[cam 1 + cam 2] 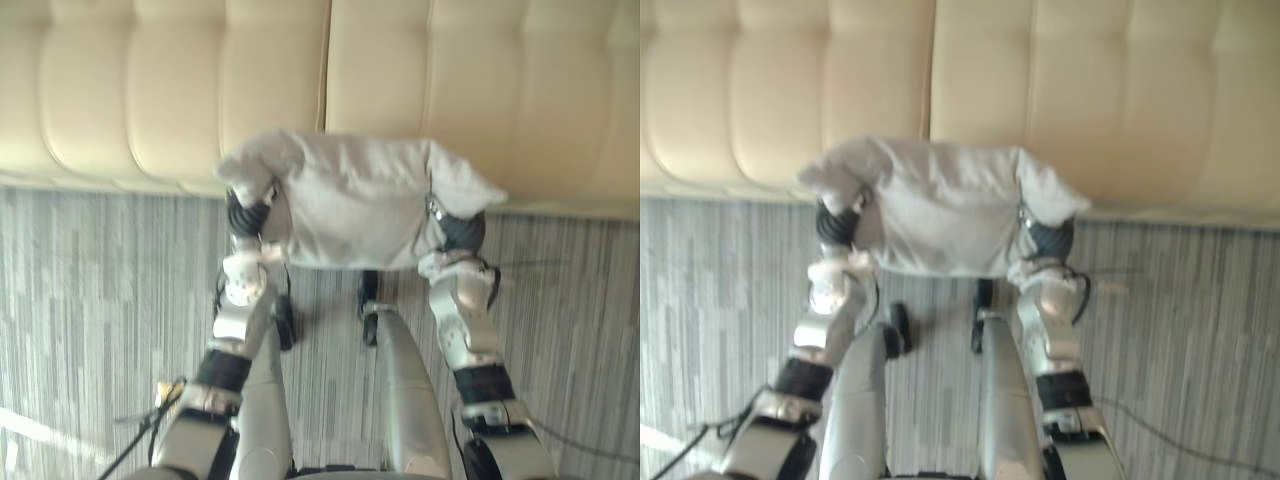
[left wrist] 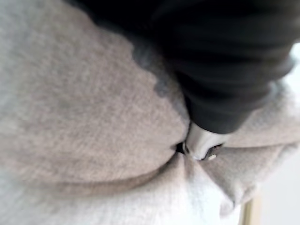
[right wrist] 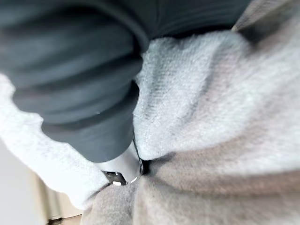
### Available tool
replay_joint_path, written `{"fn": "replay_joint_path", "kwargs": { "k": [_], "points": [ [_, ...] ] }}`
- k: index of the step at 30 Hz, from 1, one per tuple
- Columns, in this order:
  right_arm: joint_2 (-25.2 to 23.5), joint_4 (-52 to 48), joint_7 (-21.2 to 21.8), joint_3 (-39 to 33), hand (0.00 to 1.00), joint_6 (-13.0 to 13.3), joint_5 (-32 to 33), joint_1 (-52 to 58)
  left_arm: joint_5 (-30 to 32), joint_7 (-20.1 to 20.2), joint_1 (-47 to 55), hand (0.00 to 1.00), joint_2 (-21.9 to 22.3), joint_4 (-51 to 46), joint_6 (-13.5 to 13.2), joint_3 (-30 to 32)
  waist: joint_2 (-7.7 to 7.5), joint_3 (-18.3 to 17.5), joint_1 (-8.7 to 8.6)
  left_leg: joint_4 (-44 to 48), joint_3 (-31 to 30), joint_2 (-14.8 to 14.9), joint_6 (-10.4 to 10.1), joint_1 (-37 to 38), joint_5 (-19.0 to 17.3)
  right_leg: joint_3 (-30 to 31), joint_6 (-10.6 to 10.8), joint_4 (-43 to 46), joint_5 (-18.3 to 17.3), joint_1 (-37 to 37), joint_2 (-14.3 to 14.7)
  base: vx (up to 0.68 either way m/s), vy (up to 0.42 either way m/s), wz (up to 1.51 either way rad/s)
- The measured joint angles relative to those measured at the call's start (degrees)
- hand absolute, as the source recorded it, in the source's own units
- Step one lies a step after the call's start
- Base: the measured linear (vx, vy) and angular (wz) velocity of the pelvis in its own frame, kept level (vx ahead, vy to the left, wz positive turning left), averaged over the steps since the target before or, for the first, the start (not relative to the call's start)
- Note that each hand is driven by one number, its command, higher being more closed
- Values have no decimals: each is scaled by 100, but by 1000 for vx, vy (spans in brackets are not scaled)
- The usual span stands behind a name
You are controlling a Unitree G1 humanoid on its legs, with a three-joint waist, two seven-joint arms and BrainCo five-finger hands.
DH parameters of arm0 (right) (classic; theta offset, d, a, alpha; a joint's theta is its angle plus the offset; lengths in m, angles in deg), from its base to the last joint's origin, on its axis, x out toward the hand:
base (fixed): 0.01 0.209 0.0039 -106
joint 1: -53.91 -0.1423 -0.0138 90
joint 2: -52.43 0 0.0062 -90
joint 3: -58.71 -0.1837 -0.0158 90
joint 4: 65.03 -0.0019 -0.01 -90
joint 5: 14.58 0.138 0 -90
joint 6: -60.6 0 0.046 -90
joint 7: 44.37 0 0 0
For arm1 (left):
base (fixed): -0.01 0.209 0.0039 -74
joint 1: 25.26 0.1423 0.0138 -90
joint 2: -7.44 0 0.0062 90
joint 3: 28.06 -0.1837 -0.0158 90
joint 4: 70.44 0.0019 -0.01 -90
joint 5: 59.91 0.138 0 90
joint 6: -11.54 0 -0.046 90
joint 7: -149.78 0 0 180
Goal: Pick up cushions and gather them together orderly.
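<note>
A light grey cushion [image 1: 355, 200] hangs in the air in front of the sofa's front edge, held between my two hands. My left hand [image 1: 248, 212] presses into its left end under a bunched corner. On the opposite end my right hand [image 1: 462, 232] is sunk in below the other corner. In the left wrist view the dark cover of the left hand [image 2: 225, 61] is buried in the cushion's fabric [image 2: 93, 117]. The right wrist view has the right hand [image 3: 75, 79] pushed into the cushion [image 3: 211, 117] the same way.
A cream tufted sofa [image 1: 150, 90] spans the whole far side, its seat just behind the cushion. Grey striped carpet [image 1: 90, 290] covers the floor on both sides of my arms.
</note>
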Motion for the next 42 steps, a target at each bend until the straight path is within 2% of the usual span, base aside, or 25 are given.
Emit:
{"fn": "replay_joint_path", "kwargs": {
  "k": [3,8,10,14,17,19,23,25,26,27,28,29,31,32,33,34,35,36,37,38,39,40,41,42],
  "points": [
    [1,-463,149,12,100,11,-176,826,127,220,660,100,67,-249,2,-156,2,-293,-5,-493,96,-35,-3,822,-1,-11,6,-417,3,769,14,165,22,-14],
    [-11,-638,415,176,100,15,-213,1683,180,512,1630,100,62,-559,4,-219,25,-770,21,-1115,327,-38,0,1833,2,81,148,-1181,95,1752,91,101,62,-20],
    [-33,-638,561,223,100,8,-269,2058,198,653,2023,100,62,-669,14,-226,113,-1039,24,-1339,386,-48,8,2172,6,94,211,-1507,170,2121,91,102,79,-12],
    [-200,-638,721,222,100,-15,-396,2375,165,759,2420,100,64,-831,19,-219,168,-1188,65,-1479,437,-101,32,2578,-34,113,219,-1480,189,2453,55,87,71,-5],
    [-216,-625,772,230,100,-92,-403,2471,116,826,2584,100,64,-848,49,-207,166,-1196,106,-1479,463,-120,62,2855,-146,-68,247,-941,174,2444,-26,26,44,-3],
    [-218,-622,786,241,100,-109,-403,2544,113,835,2666,100,64,-848,120,-207,139,-1238,106,-1544,479,-125,110,3124,-227,-292,254,-651,170,2492,-109,4,18,-4],
    [-280,-291,818,236,100,-103,-401,2578,114,838,2741,100,31,-838,143,-211,64,-1428,89,-1945,479,-157,201,3348,-177,-666,333,-826,-6,2475,-200,58,-58,-5],
    [-298,-120,870,221,100,-116,-400,2592,114,841,2731,100,17,-834,141,-225,-64,-1513,91,-2178,363,-232,162,3444,-148,-551,314,-1403,17,2517,-144,117,-110,-2],
    [-233,-74,893,212,100,-120,-399,2620,116,853,2708,100,27,-758,143,-267,-29,-1563,82,-2358,151,-205,61,3514,-100,-579,49,-1692,157,2656,-9,177,-115,5],
    [-167,-73,893,194,100,-120,-398,2655,122,862,2712,100,-2,-712,186,-366,66,-1608,84,-2708,-79,-244,-101,3601,88,-649,-48,-1617,128,2686,53,242,-143,11],
    [-146,-75,893,172,100,-120,-398,2660,124,868,2709,100,-2,-707,217,-382,94,-1603,72,-2793,-117,-251,-187,3673,165,-668,-118,-1539,45,2662,47,310,-147,22],
    [-110,-78,893,80,100,-148,-398,2703,128,890,2702,100,58,-656,308,-444,130,-1604,-6,-2824,-289,-262,-259,3757,298,-762,-180,-1310,-202,2682,13,237,-129,36],
    [-78,-121,891,-3,100,-176,-398,2835,148,956,2737,100,146,-593,358,-514,168,-1614,-22,-2114,-466,-194,-283,3619,289,-945,-228,-1325,-405,2997,11,268,-153,44],
    [-30,-226,887,-16,100,-176,-397,2974,167,972,2742,100,175,-538,358,-562,180,-1611,-33,-864,-578,-77,-429,3164,398,-1102,-270,-1432,-531,3341,23,277,-150,49],
    [45,-361,887,-4,100,-177,-397,3066,165,992,2765,100,198,-539,356,-568,210,-1614,-16,70,-604,60,-536,2759,682,-1183,-332,-1451,-633,3543,62,253,-95,39],
    [97,-447,887,12,100,-176,-396,3107,166,1015,2789,100,216,-540,354,-558,235,-1621,9,585,-573,177,-558,2552,870,-1200,-373,-1464,-688,3658,99,210,-43,0],
    [140,-539,886,34,100,-176,-388,3128,166,1073,2846,100,218,-540,353,-550,231,-1629,119,1190,-432,379,-485,2279,937,-1178,-474,-1512,-808,3831,136,268,22,-7],
    [137,-643,871,36,100,-170,-387,3119,167,1084,2870,100,212,-538,355,-549,259,-1673,127,1207,-22,530,-192,2050,736,-1187,-500,-1666,-840,4038,104,220,42,-7],
    [141,-656,865,36,100,-162,-388,3108,167,1085,2872,100,216,-538,354,-549,256,-1691,135,1005,138,544,-71,2015,656,-1184,-475,-1707,-823,4077,70,249,72,5],
    [151,-663,836,33,100,-163,-391,3081,168,1087,2869,100,242,-541,350,-548,248,-1719,137,293,389,520,108,2042,552,-1179,-404,-1778,-778,4139,2,116,48,1],
    [160,-662,821,32,100,-166,-392,3074,168,1087,2868,100,263,-543,350,-546,255,-1727,138,-1,427,492,127,2059,544,-1176,-390,-1804,-768,4169,-14,217,111,-2],
    [204,-660,766,34,100,-182,-397,3072,169,1087,2869,100,323,-545,351,-546,286,-1754,156,-1335,417,330,149,2219,701,-1144,-364,-1826,-752,4221,-55,184,112,-5],
    [215,-660,759,34,100,-182,-398,3069,170,1087,2868,100,331,-547,351,-549,301,-1763,161,-1671,373,259,146,2298,872,-1121,-362,-1819,-753,4222,-52,311,232,-23],
    [231,-652,745,33,100,-190,-402,3060,178,1087,2872,100,325,-547,352,-557,386,-1822,182,-2459,126,92,30,2472,1512,-970,-229,-1797,-794,4228,-16,254,205,-25]
  ]
}}
